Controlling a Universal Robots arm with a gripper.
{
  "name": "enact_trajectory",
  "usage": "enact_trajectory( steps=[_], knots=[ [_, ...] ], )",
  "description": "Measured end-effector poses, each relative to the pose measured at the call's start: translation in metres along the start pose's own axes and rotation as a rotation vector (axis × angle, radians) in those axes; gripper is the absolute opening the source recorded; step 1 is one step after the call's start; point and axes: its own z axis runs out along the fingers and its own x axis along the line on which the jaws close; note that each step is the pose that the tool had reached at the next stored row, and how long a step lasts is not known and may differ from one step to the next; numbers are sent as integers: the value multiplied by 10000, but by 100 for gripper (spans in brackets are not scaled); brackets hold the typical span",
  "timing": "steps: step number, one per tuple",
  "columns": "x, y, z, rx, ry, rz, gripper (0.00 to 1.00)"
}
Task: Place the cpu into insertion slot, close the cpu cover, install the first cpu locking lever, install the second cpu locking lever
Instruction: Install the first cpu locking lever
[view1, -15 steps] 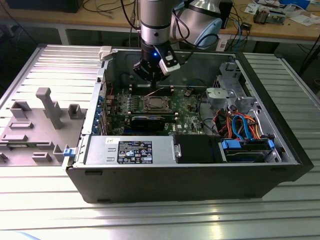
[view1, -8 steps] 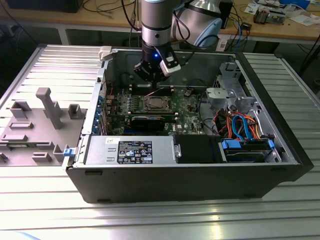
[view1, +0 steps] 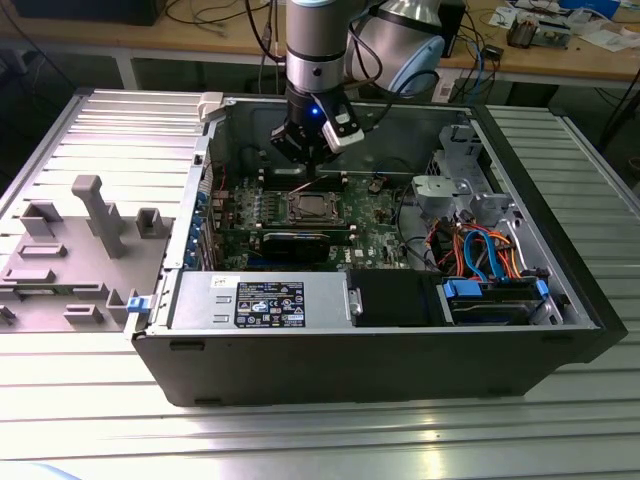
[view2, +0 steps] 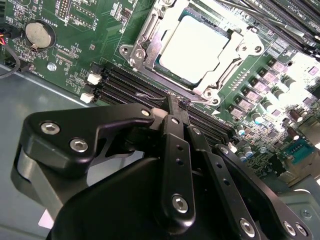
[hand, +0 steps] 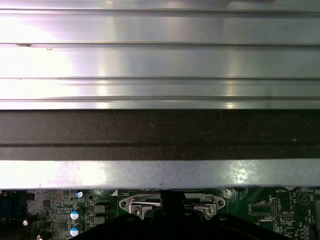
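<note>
The cpu (view2: 197, 42) lies flat in the insertion slot (view1: 312, 208) of the green motherboard, its silver top showing through the window of the cpu cover (view2: 243, 46), which lies down over it. In the second wrist view my gripper (view2: 176, 103) is shut, its black fingers pressed together just off one edge of the socket. Their tips are at a thin wire locking lever (view2: 150, 95) running along that edge; whether they pinch it I cannot tell. In the exterior view the gripper (view1: 305, 160) hangs over the far side of the socket. The socket frame (hand: 137, 204) also appears in the first wrist view.
The motherboard (view1: 375, 215) sits inside an open black computer case (view1: 350, 360) on a ribbed metal table. Black memory slots (view2: 130, 82) run beside the socket. A drive cage and coloured cables (view1: 480, 250) fill the exterior view's right. A grey fixture (view1: 90, 215) stands at its left.
</note>
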Motion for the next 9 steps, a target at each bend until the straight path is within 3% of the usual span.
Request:
enact_trajectory(
  steps=[9],
  knots=[
    [-3,0,1,-3,0,-3,11]
  ],
)
